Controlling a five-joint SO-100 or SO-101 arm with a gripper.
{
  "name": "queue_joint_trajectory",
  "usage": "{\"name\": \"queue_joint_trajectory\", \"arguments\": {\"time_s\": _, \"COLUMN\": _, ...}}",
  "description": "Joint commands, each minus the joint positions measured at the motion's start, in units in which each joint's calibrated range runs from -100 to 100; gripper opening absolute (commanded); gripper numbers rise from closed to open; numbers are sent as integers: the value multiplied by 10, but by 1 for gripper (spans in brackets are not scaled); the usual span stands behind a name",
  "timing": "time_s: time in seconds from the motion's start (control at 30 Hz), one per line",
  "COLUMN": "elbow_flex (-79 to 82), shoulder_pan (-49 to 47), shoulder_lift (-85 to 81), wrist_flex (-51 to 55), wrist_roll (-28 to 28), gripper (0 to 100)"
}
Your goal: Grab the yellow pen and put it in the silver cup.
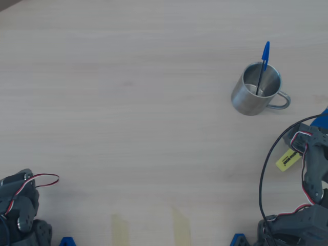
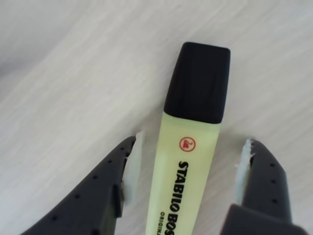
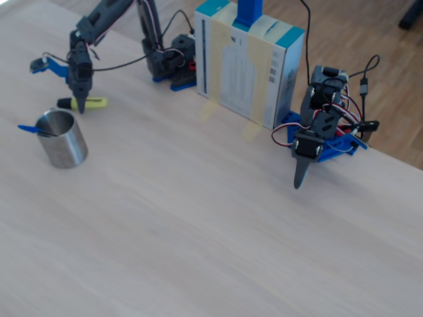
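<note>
In the overhead view, the silver cup [image 1: 255, 89] stood on the worktop [image 1: 128, 128] toward two o'clock of the picture, its handle pointing to about four o'clock. A blue pen [image 1: 262, 66] stood in it, cap up, leaning against the rim at twelve o'clock. The yellow pen [image 1: 288, 159] lay at roughly five o'clock from the cup, near it but apart, mostly hidden under the working arm [image 1: 310, 169]; only a yellow end with dark print showed. A second arm [image 1: 20, 205] sat at the lower left, well apart from both.

In the wrist view, the gripper [image 2: 188, 171] hung over the yellow pen [image 2: 188, 166], the jaws spread and straddling the barrel (one white pad on each side). The pen's long axis ran from six o'clock up to twelve o'clock, black cap at the top, so it lay crosswise to the closing direction. A gap showed on both sides, wider at three o'clock; neither pad touched the barrel as far as I could tell. I judged that the next move needed only a squeeze, perhaps after a small shift toward nine o'clock to centre it.

In the fixed view, the gripper [image 3: 80, 104] pointed down onto the yellow pen [image 3: 87, 102], which lay flat on the worktop [image 3: 218, 218]. The silver cup [image 3: 62, 138] stood just at six o'clock from it, holding the blue pen [image 3: 32, 130], and I could not see its floor. The idle arm [image 3: 317, 132] stood far off at three o'clock.
</note>
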Motion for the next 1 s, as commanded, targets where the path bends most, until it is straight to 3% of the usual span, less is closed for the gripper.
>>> {"name": "queue_joint_trajectory", "arguments": {"time_s": 0.0, "elbow_flex": 1, "shoulder_pan": 4, "shoulder_lift": 0, "wrist_flex": -7, "wrist_roll": 2, "gripper": 30}}
{"name": "queue_joint_trajectory", "arguments": {"time_s": 0.7, "elbow_flex": 2, "shoulder_pan": 4, "shoulder_lift": 15, "wrist_flex": -7, "wrist_roll": -1, "gripper": 29}}
{"name": "queue_joint_trajectory", "arguments": {"time_s": 0.97, "elbow_flex": 2, "shoulder_pan": 4, "shoulder_lift": 14, "wrist_flex": -3, "wrist_roll": -1, "gripper": 19}}
